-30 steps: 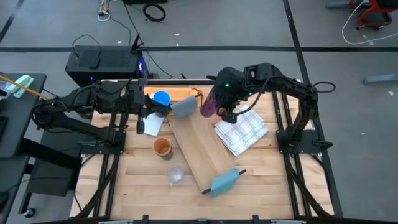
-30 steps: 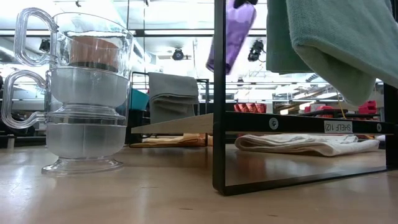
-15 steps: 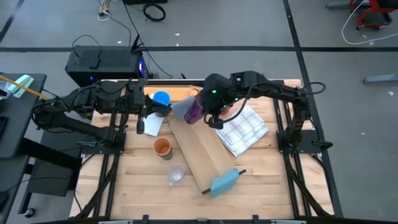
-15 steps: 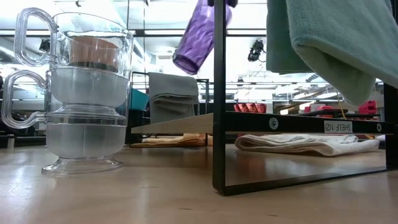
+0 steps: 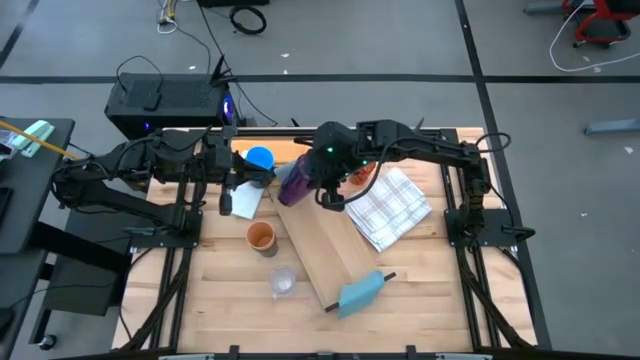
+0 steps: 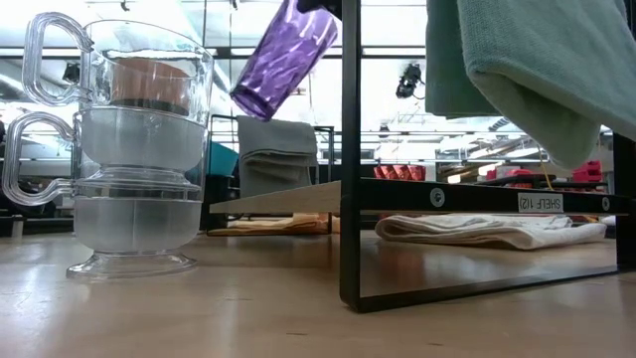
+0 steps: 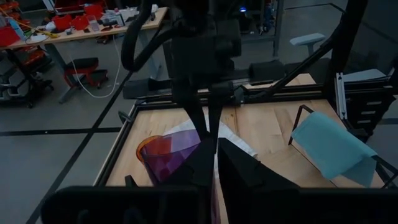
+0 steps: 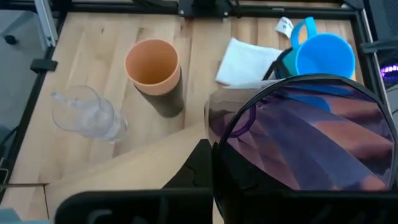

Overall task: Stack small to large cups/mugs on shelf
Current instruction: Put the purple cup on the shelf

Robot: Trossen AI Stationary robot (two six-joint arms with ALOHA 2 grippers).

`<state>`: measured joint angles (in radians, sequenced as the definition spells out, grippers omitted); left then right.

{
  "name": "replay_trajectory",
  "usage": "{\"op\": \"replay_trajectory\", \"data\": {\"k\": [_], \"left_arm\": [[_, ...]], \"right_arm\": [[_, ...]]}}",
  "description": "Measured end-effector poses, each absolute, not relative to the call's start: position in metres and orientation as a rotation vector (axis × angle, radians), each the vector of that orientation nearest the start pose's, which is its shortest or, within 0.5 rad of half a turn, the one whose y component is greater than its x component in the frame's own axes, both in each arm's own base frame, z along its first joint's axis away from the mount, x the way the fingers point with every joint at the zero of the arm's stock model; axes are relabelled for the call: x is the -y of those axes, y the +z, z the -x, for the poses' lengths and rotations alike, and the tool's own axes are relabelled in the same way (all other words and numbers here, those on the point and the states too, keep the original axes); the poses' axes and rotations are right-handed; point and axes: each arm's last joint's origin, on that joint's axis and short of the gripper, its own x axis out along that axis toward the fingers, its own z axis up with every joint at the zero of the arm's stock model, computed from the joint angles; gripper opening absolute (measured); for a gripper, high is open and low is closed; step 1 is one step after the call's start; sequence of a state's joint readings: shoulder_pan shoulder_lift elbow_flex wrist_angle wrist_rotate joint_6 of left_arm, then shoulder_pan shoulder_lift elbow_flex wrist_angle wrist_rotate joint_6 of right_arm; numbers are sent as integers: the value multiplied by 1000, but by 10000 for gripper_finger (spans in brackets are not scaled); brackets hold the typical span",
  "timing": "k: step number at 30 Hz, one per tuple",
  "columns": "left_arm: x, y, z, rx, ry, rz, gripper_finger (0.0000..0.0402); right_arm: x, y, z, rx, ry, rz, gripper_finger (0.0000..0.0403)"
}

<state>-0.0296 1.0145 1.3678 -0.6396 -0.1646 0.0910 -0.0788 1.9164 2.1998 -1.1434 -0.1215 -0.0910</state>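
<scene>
While the left gripper (image 5: 232, 180) waits near the bench's left rear corner, fingers seemingly almost together, the right gripper (image 5: 322, 180) pinches the rim of the purple tumbler (image 5: 296, 181), holding it tilted in the air over the rear end of the shelf (image 5: 325, 240), beside the blue mug (image 5: 259, 159).

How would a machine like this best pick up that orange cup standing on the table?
Probably by the rim, coming straight down from above. The orange cup stands upright with its mouth open to the top, so one finger could go inside and one outside the wall. The clear glasses stand apart from it, leaving room around it.
</scene>
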Motion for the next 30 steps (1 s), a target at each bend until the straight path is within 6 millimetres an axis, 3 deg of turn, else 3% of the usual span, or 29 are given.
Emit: {"op": "replay_trajectory", "data": {"k": [16,24,30], "left_arm": [[1,441,-182,-293,121,-117,28],[1,441,-182,-292,121,-117,27],[1,441,-182,-293,121,-117,19]], "right_arm": [[47,380,-395,-997,73,46,4],[66,372,-390,-1081,35,29,4],[68,371,-386,-1118,35,26,4]]}}
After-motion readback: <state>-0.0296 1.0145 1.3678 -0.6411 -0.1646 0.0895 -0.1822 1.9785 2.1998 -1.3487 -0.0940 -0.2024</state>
